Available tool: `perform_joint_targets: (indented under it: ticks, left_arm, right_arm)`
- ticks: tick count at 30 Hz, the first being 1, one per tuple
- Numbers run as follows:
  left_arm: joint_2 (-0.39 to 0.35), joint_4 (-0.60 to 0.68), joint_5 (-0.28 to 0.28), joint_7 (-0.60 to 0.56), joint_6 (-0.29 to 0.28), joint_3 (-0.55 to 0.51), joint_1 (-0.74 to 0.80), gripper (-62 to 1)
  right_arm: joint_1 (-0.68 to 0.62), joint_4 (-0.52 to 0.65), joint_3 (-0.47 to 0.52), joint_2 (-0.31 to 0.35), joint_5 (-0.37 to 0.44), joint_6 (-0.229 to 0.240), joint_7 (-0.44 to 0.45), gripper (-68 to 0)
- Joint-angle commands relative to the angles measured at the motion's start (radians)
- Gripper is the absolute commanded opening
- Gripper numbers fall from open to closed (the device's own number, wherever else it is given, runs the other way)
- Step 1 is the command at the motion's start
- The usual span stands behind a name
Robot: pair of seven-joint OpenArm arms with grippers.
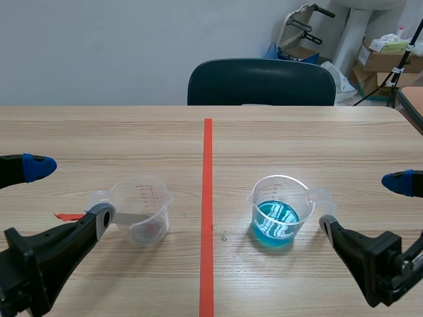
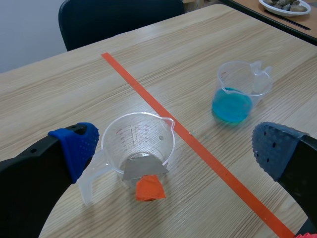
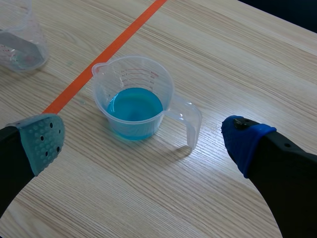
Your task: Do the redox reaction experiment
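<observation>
A clear measuring cup (image 1: 140,210) stands left of the orange-red tape line; a grey metal strip (image 2: 144,167) with an orange-red end (image 2: 149,188) leans inside it. A second clear cup (image 1: 281,210) holding blue liquid (image 3: 134,105) stands right of the line, its handle (image 3: 190,121) pointing toward the right arm. My left gripper (image 1: 69,193) is open, low by the left cup's handle, with that cup (image 2: 138,146) ahead between its fingers. The right gripper (image 1: 363,203) is also open, and the blue-liquid cup (image 3: 133,96) sits just ahead of its fingers. Neither gripper touches anything.
A dark chair (image 1: 261,82) stands at the table's far edge. Cardboard boxes (image 1: 386,56) and clutter sit beyond the back right corner. A dish (image 2: 287,5) rests on another table past the blue-liquid cup (image 2: 240,91).
</observation>
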Motion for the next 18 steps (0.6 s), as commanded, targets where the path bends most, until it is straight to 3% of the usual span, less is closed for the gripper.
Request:
perform_joint_targets:
  ticks: [1,18]
  left_arm:
    - [0.008,0.012,-0.006,-0.018,-0.001,0.000,0.000,1.4]
    - [0.008,0.012,-0.006,-0.018,-0.001,0.000,0.000,1.4]
  right_arm:
    - [0.001,0.018,0.013,0.000,0.004,-0.004,0.023,0.4]
    - [0.001,0.018,0.013,0.000,0.004,-0.004,0.042,0.4]
